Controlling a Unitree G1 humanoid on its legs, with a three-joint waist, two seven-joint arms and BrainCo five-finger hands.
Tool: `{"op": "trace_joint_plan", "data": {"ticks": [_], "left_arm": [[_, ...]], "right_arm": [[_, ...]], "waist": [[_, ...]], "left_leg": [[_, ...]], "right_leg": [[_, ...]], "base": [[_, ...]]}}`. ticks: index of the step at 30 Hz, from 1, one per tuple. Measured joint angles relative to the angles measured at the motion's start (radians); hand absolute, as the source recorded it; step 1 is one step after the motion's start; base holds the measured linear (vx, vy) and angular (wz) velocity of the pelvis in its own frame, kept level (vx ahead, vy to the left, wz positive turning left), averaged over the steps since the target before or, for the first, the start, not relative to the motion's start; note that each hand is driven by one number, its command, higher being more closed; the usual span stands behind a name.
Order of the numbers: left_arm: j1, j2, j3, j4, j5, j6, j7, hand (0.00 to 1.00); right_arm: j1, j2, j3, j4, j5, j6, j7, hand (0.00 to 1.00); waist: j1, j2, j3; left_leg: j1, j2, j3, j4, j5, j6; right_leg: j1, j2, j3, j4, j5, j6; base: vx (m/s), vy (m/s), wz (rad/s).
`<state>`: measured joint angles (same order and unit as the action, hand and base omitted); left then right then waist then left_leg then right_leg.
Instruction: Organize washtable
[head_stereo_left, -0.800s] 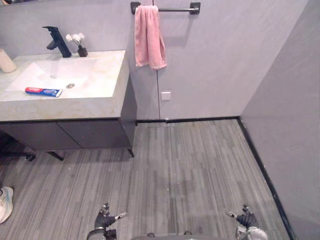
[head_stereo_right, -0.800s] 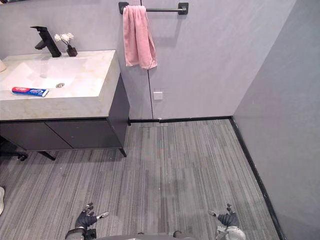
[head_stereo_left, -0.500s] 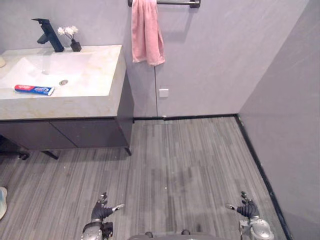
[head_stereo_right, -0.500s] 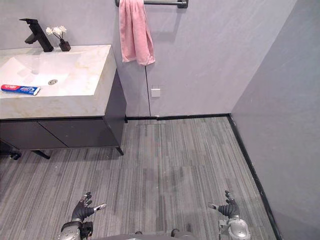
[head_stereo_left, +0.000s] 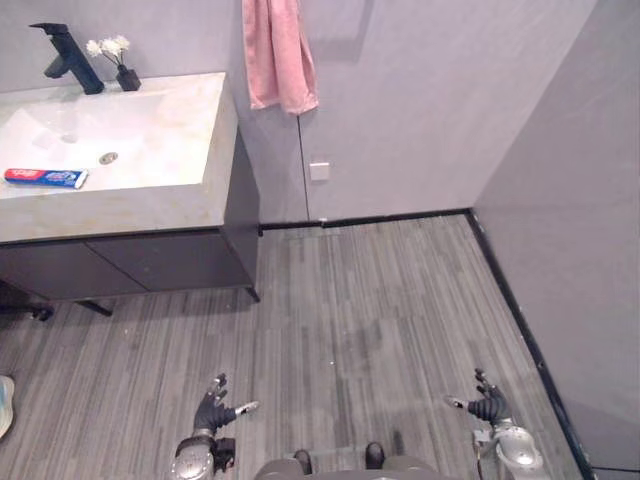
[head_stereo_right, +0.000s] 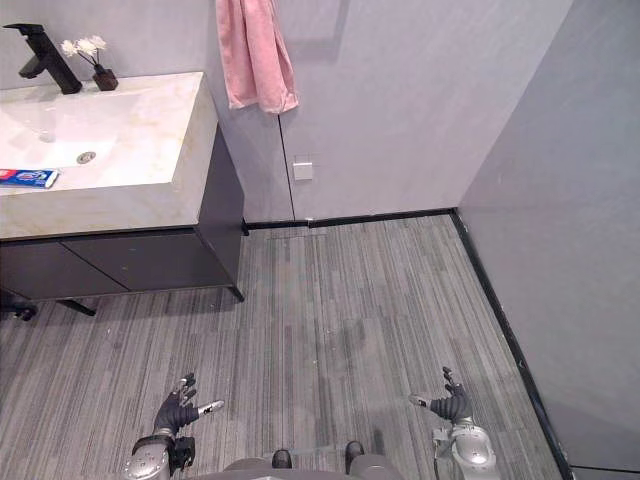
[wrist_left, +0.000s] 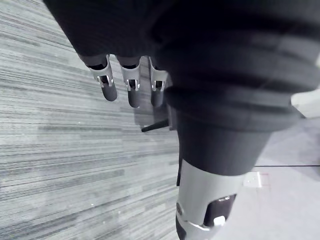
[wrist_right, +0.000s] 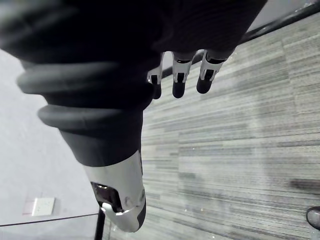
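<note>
A toothpaste tube (head_stereo_left: 45, 178) lies near the washtable's (head_stereo_left: 190, 195) front edge, with a black faucet (head_stereo_left: 62, 58) and a flower vase (head_stereo_left: 118, 64) at its back edge. My left hand (head_stereo_left: 212, 410) hangs open above the floor. A pink towel (head_stereo_left: 275, 55) hangs on the wall. My right hand (head_stereo_left: 487, 405) is open too.

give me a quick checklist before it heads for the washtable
1. Left hand free: ok, open and empty, low over the floor.
2. Right hand free: ok, open and empty.
3. Toothpaste tube located: ok, lying flat at the front edge of the basin.
4. Washtable within reach: not ok, it stands well ahead to the left.
5. Person nearby: cannot tell, part of a light shoe shows at the left edge.
</note>
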<state>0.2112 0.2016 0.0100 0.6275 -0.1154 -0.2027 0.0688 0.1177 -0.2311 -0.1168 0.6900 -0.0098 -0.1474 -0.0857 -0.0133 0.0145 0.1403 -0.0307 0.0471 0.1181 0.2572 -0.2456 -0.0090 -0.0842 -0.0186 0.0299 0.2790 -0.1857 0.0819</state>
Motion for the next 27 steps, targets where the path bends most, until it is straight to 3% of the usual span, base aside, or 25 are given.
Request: {"op": "trace_joint_plan", "data": {"ticks": [1,2,4,6,8,9,10,11,12,13,14,16,17,18,20,21,23,24,26,27], "left_arm": [[-0.003,0.001,0.0,-0.001,0.0,0.0,0.003,0.0],[-0.003,0.002,0.0,-0.001,0.002,0.0,0.004,0.0],[-0.021,0.018,-0.008,0.0,0.013,0.003,0.019,0.0],[-0.025,0.021,-0.007,0.0,0.012,0.003,0.029,0.0],[-0.049,0.024,-0.008,0.0,0.012,0.002,0.038,0.0],[-0.068,0.02,-0.008,0.001,0.012,0.002,0.043,0.0],[-0.076,0.018,-0.01,0.001,0.013,0.002,0.044,0.0],[-0.077,0.018,-0.011,0.001,0.015,0.002,0.044,0.0],[-0.083,0.005,-0.016,0.01,0.021,0.002,0.045,0.0],[-0.082,0.0,-0.017,0.007,0.024,0.001,0.044,0.0],[-0.087,-0.001,-0.017,0.006,0.034,0.001,0.044,0.0],[-0.095,-0.024,-0.015,0.008,0.046,0.001,0.044,0.0],[-0.086,-0.038,-0.016,0.006,0.046,0.0,0.042,0.0],[-0.08,-0.042,-0.017,0.006,0.046,-0.001,0.041,0.0],[-0.075,-0.043,-0.018,0.006,0.046,-0.001,0.041,0.0],[-0.074,-0.042,-0.018,0.005,0.046,-0.001,0.042,0.0],[-0.079,-0.043,-0.018,0.005,0.046,0.001,0.042,0.0],[-0.075,-0.054,-0.018,0.009,0.046,0.002,0.043,0.0],[-0.065,-0.065,-0.019,0.01,0.046,0.002,0.044,0.0],[-0.052,-0.065,-0.017,0.015,0.046,0.003,0.046,0.0]], "right_arm": [[-0.011,0.006,0.0,0.002,0.0,0.002,-0.003,0.0],[-0.021,0.011,0.0,0.002,-0.001,0.002,-0.004,0.0],[-0.017,0.036,0.004,0.002,-0.001,0.009,-0.006,0.0],[-0.014,0.035,0.009,0.003,0.0,0.016,-0.007,0.0],[-0.022,0.031,0.013,0.002,0.0,0.017,-0.008,0.0],[-0.031,0.024,0.015,0.0,0.0,0.017,-0.009,0.0],[-0.029,0.021,0.015,-0.004,0.001,0.017,-0.014,0.0],[-0.023,0.02,0.015,-0.007,0.001,0.017,-0.018,0.0],[-0.015,0.01,0.014,-0.004,0.002,0.018,-0.022,0.0],[-0.02,0.008,0.013,-0.005,0.002,0.02,-0.023,0.0],[-0.033,0.011,0.015,-0.012,0.002,0.016,-0.022,0.0],[-0.033,0.008,0.018,-0.012,0.005,0.017,-0.021,0.0],[-0.026,0.011,0.034,-0.011,0.014,0.016,-0.022,0.0],[-0.024,0.024,0.049,-0.012,0.024,0.011,-0.022,0.0],[-0.026,0.044,0.054,-0.013,0.041,-0.002,-0.024,0.0],[-0.037,0.053,0.053,-0.014,0.048,-0.004,-0.025,0.0],[-0.056,0.052,0.047,-0.006,0.049,-0.002,-0.025,0.0],[-0.065,0.056,0.022,0.009,0.049,0.001,-0.028,0.0],[-0.063,0.052,0.003,0.013,0.048,0.0,-0.032,0.0],[-0.06,0.051,-0.004,0.034,0.048,0.001,-0.045,0.0]], "waist": [[0.002,-0.002,0.01],[0.001,-0.003,0.017],[-0.007,-0.017,0.051],[-0.007,-0.019,0.057],[-0.025,-0.012,0.06],[-0.036,0.002,0.069],[-0.041,0.0,0.069],[-0.043,-0.007,0.067],[-0.057,0.008,0.067],[-0.055,0.028,0.067],[-0.058,0.031,0.066],[-0.058,0.049,0.08],[-0.043,0.046,0.089],[-0.033,0.042,0.095],[-0.011,0.011,0.104],[0.009,0.007,0.102],[0.026,0.001,0.112],[0.03,0.001,0.125],[0.032,0.01,0.122],[0.032,0.023,0.117]], "left_leg": [[0.0,-0.003,0.014,0.023,-0.03,0.01],[0.005,-0.005,0.015,0.03,-0.044,0.014],[0.076,-0.026,0.007,0.028,-0.078,0.037],[0.128,-0.02,0.004,0.013,-0.1,0.041],[0.161,0.003,-0.024,-0.017,-0.109,0.035],[0.186,0.025,-0.043,-0.048,-0.106,0.03],[0.21,0.036,-0.052,-0.065,-0.101,-0.001],[0.22,0.036,-0.064,-0.063,-0.105,-0.014],[0.234,0.059,-0.094,-0.026,-0.121,-0.041],[0.222,0.08,-0.1,0.009,-0.11,-0.059],[0.171,0.084,-0.113,0.121,-0.058,-0.112],[0.069,0.081,-0.146,0.408,0.122,-0.078],[0.011,0.103,-0.145,0.617,0.151,-0.074],[-0.044,0.126,-0.113,0.78,0.113,-0.039],[-0.13,0.128,-0.075,0.871,0.072,-0.013],[-0.234,0.12,-0.043,0.84,0.037,-0.005],[-0.329,0.084,-0.031,0.704,0.012,-0.005],[-0.359,0.045,-0.034,0.464,0.017,-0.019],[-0.351,0.018,-0.038,0.205,0.083,-0.053],[-0.338,0.016,-0.033,0.136,0.235,0.018]], "right_leg": [[-0.055,-0.007,-0.005,0.132,-0.028,0.022],[-0.085,-0.013,-0.01,0.203,-0.032,0.028],[-0.206,-0.053,-0.064,0.496,-0.058,0.026],[-0.241,-0.054,-0.118,0.472,-0.099,-0.003],[-0.295,-0.036,-0.16,0.367,-0.097,-0.015],[-0.332,-0.005,-0.166,0.267,-0.067,-0.033],[-0.344,0.022,-0.156,0.143,0.014,-0.043],[-0.342,0.027,-0.143,0.096,0.091,-0.062],[-0.324,0.034,-0.155,0.122,0.167,-0.108],[-0.323,0.042,-0.173,0.137,0.156,-0.122],[-0.312,0.039,-0.177,0.148,0.106,-0.129],[-0.203,0.047,-0.193,0.098,0.068,-0.143],[-0.093,0.058,-0.192,0.041,0.059,-0.153],[0.017,0.069,-0.183,-0.012,0.052,-0.164],[0.119,0.067,-0.16,-0.076,0.046,-0.175],[0.18,0.061,-0.137,-0.136,0.038,-0.179],[0.22,0.04,-0.124,-0.166,0.009,-0.146],[0.256,0.02,-0.112,-0.169,-0.016,-0.128],[0.293,0.012,-0.101,-0.172,-0.06,-0.101],[0.322,0.016,-0.079,-0.152,-0.116,-0.074]], "base": [[0.12,0.097,-0.38],[0.15,0.107,-0.18],[0.26,0.081,0.06],[0.36,0.048,0.1],[0.43,-0.005,0.4],[0.49,-0.067,0.56],[0.53,-0.086,0.54],[0.57,-0.12,0.6],[0.48,-0.107,0.42],[0.7,-0.179,0.44],[0.58,-0.151,0.26],[0.64,-0.181,0.3],[0.67,-0.156,0.18],[0.55,-0.101,0.08],[0.43,-0.06,-0.15],[0.43,-0.028,-0.3],[0.45,0.034,-0.3],[0.52,0.115,-0.31],[0.51,0.179,-0.3],[0.47,0.197,-0.19]]}}
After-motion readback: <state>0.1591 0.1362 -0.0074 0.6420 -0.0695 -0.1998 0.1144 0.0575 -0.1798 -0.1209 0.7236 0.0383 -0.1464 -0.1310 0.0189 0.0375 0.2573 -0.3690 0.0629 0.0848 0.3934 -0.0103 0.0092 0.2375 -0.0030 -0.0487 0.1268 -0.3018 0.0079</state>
